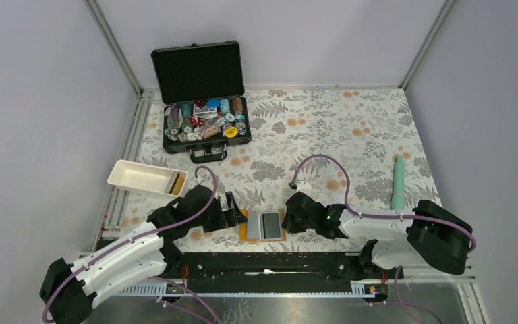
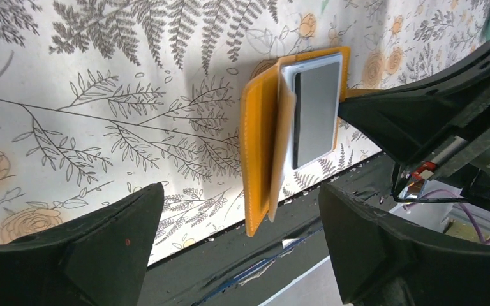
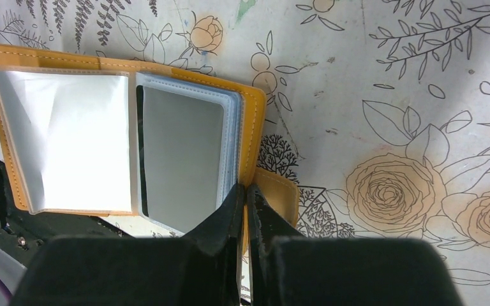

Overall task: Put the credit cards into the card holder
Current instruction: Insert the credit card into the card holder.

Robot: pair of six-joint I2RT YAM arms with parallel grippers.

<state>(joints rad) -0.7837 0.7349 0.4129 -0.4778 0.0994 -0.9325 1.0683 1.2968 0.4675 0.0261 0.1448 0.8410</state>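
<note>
Open orange card holder (image 3: 252, 121) lies flat near the table's front edge, between my two grippers. A grey credit card (image 3: 182, 159) sits in one clear sleeve; the glaring sleeve beside it I cannot read. Right gripper (image 3: 247, 191) pinches the holder's tab shut-tight, and I'd hold that firm. Left gripper (image 1: 235, 210) gapes wide, empty, so I'd back it straight off, clear of the raised flap. Well apart, a white tray (image 1: 125, 172) holds a small tan item and a black case (image 1: 199, 71) holds poker chips (image 1: 206, 123).
</note>
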